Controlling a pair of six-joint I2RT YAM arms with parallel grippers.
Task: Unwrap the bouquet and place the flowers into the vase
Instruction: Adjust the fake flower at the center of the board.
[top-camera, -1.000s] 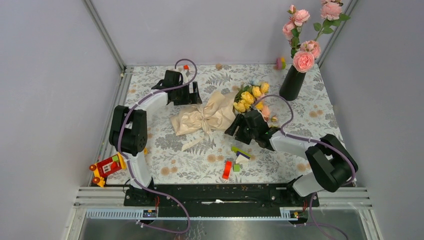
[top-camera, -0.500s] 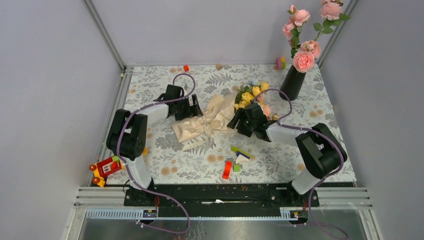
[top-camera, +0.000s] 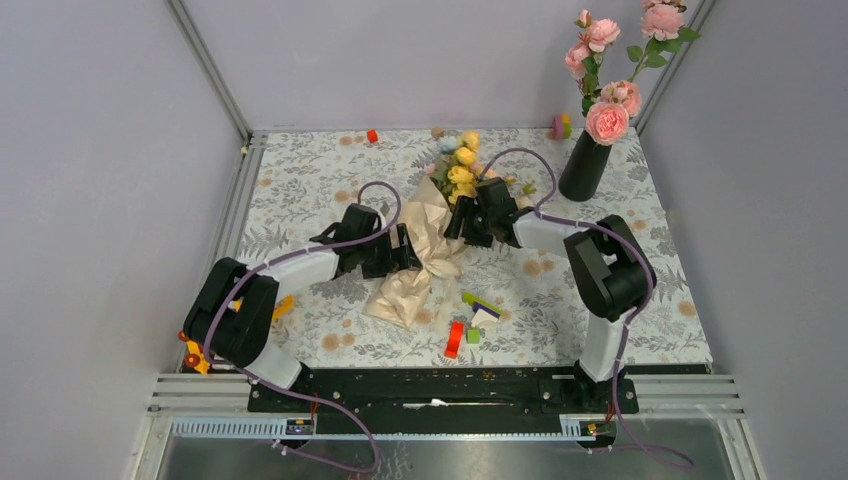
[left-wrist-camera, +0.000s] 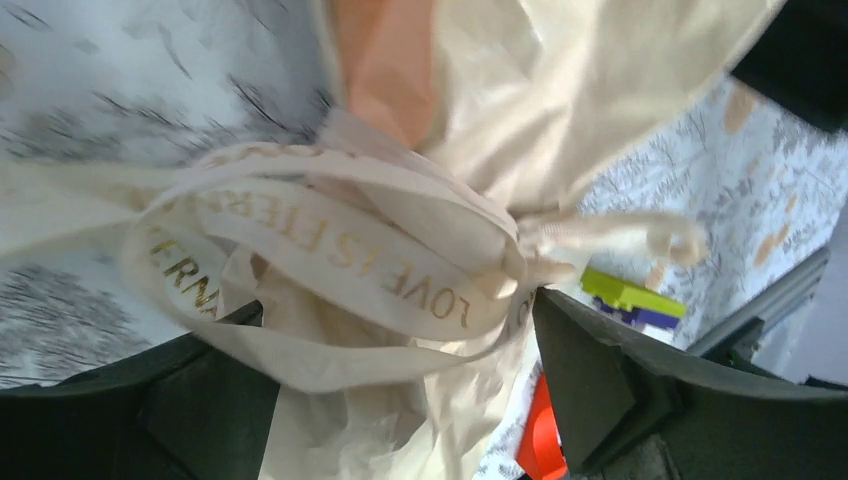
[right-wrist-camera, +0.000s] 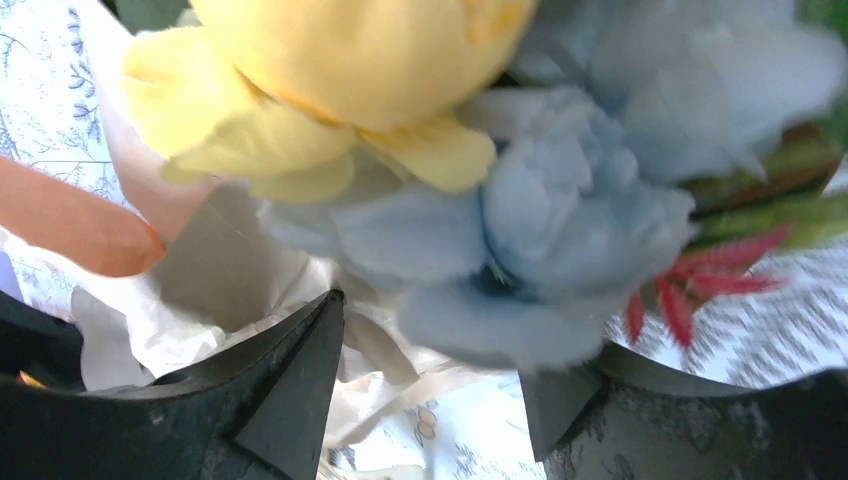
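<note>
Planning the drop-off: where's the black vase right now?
In the top view the vase stands at the table's far right corner, holding pink roses, right of the bouquet.

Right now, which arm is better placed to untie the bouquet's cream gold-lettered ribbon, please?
Likely left: the left gripper, open, straddles the gold-lettered ribbon; the right gripper frames the yellow and pale-blue flowers.

**Top external:** fixed, high behind the arm bases, facing down and forward. Far off; takes in the whole table (top-camera: 300, 170), with the bases along the bottom edge.

**Left wrist:** on the left arm, looking out past the left gripper (left-wrist-camera: 400, 350). Very close on the bouquet (left-wrist-camera: 400, 250) at its ribbon.

**Right wrist:** on the right arm, looking out past the right gripper (right-wrist-camera: 430, 350). Very close on the flowers (right-wrist-camera: 370, 60), blurred.

**Shared:** bouquet in all three views. Green block (top-camera: 480, 300) at lower centre of the top view and at right of the left wrist view.
</note>
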